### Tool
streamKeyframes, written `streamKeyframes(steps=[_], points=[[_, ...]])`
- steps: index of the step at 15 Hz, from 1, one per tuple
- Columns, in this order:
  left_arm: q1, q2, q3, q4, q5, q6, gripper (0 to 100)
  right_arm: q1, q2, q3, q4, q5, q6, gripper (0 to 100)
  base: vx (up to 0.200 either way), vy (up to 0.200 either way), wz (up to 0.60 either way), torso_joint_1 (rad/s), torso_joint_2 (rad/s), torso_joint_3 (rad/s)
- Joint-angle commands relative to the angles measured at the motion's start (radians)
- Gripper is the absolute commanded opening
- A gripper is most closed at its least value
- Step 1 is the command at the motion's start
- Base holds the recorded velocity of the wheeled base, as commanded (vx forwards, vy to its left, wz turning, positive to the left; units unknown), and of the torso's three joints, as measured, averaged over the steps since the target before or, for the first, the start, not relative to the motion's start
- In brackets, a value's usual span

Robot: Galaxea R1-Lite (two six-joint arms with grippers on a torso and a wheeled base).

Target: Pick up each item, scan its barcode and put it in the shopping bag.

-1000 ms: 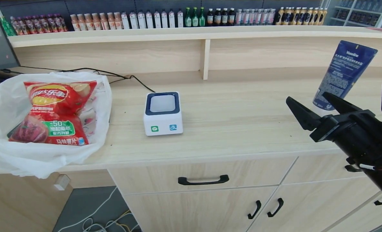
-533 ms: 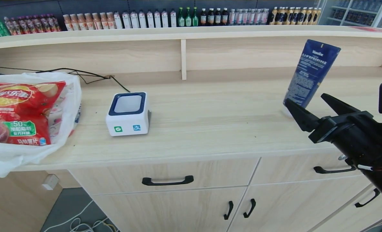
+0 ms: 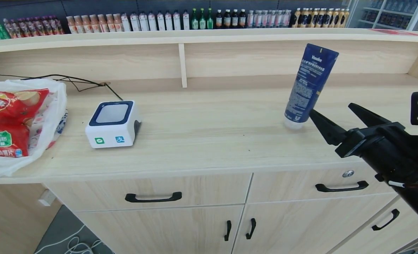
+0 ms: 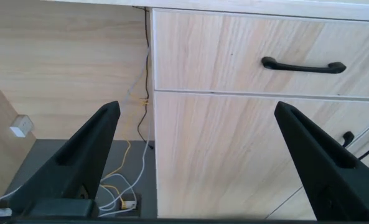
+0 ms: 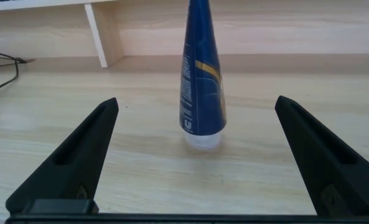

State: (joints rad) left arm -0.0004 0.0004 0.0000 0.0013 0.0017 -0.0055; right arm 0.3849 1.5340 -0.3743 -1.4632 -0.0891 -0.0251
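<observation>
1. Two of the task's items show in the head view. A blue tube [image 3: 309, 84] stands cap-down on the right part of the wooden counter [image 3: 212, 141], leaning slightly. A red bag of chips [image 3: 8, 120] lies inside the white shopping bag [image 3: 52, 102] at the counter's left end. Between them, nearer the bag, sits a white scanner [image 3: 113, 123] with a dark-rimmed window on top and a black cable [image 3: 71, 78] running back from it. The right gripper [image 3: 332, 110] hangs over the counter, just beside the tube's base. Its fingers are spread wide, holding nothing, and the nearer fingertip is close to the tube without touching it. Rows of bottles [image 3: 195, 17] line the shelf behind.

2. In the left wrist view the left gripper [image 4: 196, 109] is low in front of the cabinet, fingers spread wide and empty. It faces a drawer front with a black handle [image 4: 303, 65]. Loose wires [image 4: 125, 193] lie on the floor below.

3. In the right wrist view the tube stands on its clear cap straight ahead of the gap between the spread fingers, apart from both.
</observation>
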Motion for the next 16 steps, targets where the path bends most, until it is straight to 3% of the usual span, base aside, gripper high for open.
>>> streamKeyframes(steps=[1,7,11,16], points=[[0.0,0.0,0.0,0.0,0.0,0.001,100,-0.001,0.011,-0.008,0.0,0.0,-0.001,100,0.0,0.0,0.0,0.0,0.0,0.0],[0.0,0.0,0.0,0.0,0.0,0.001,100,0.02,0.04,-0.094,0.03,-0.014,0.01,100,0.0,0.0,0.0,0.0,0.0,0.0],[0.0,0.0,0.0,0.0,0.0,0.001,100,0.012,0.044,-0.213,0.198,-0.009,0.044,100,0.0,0.0,0.0,0.0,0.0,0.0],[0.0,0.0,0.0,0.0,0.0,0.001,100,-0.001,0.069,-0.298,0.29,-0.017,0.034,100,0.0,0.0,0.0,0.0,0.0,0.0]])
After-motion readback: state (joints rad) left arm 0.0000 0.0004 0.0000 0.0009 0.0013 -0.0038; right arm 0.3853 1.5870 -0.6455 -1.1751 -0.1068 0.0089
